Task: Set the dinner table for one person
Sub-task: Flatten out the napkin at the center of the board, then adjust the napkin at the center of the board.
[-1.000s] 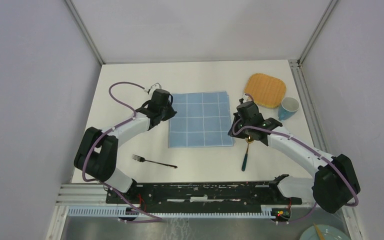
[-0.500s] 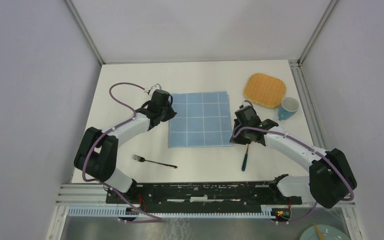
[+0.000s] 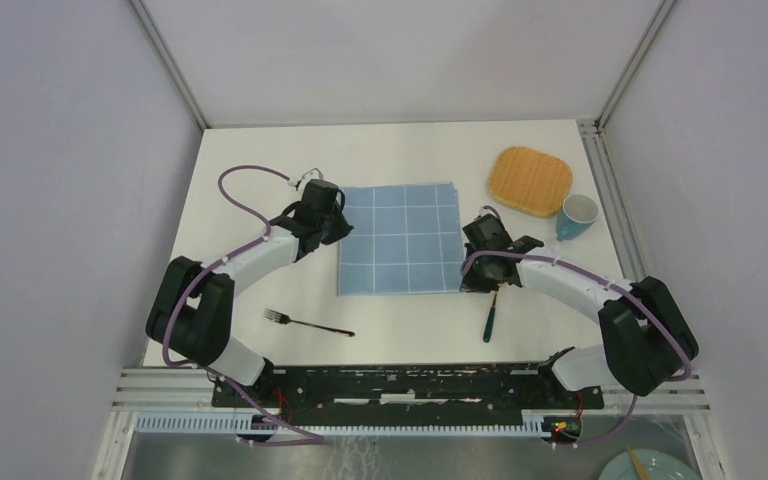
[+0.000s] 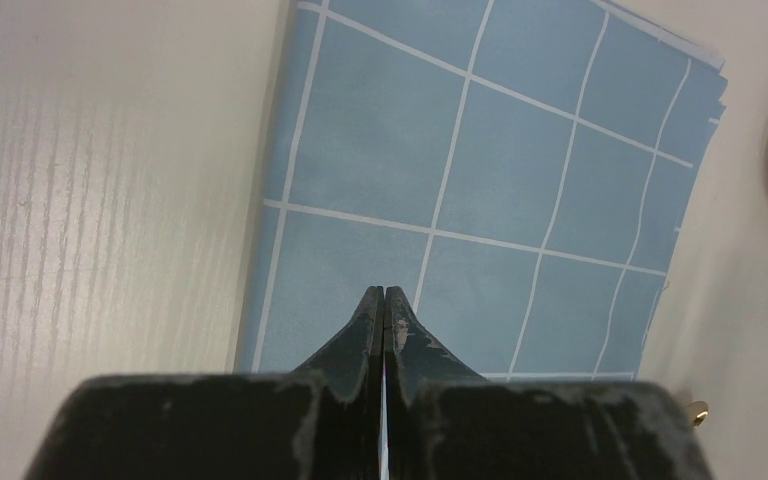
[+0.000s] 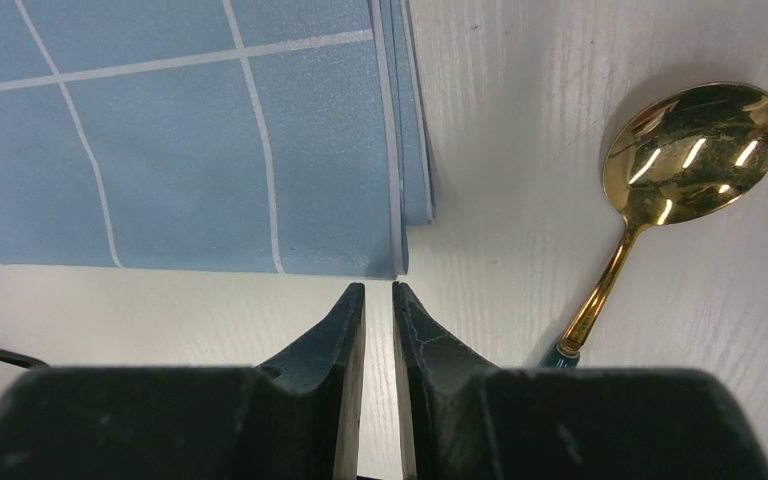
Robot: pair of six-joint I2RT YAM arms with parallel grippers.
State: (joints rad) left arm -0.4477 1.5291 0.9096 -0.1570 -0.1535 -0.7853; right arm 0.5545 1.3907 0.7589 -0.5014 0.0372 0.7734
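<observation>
Dinner table point(image 3: 390, 150) lay flat under both arms, with the white top bare around the items. Fork point(image 3: 307, 323) sat front-left on it, well apart from left gripper point(image 4: 381, 292). That gripper's fingers were pressed together with nothing pinched, tips over the left part of the blue checked cloth point(image 3: 400, 240), bare table just to its left. The tips didn't touch the cloth. Right gripper point(image 5: 377, 292) had its fingers a narrow slit apart, holding nothing, tips above bare table just off the cloth's near right corner. Gold spoon point(image 5: 695, 135) lay on the table just right of it, not touching. Woven mat point(image 3: 530, 180) and blue cup point(image 3: 577, 215) sat far right.
</observation>
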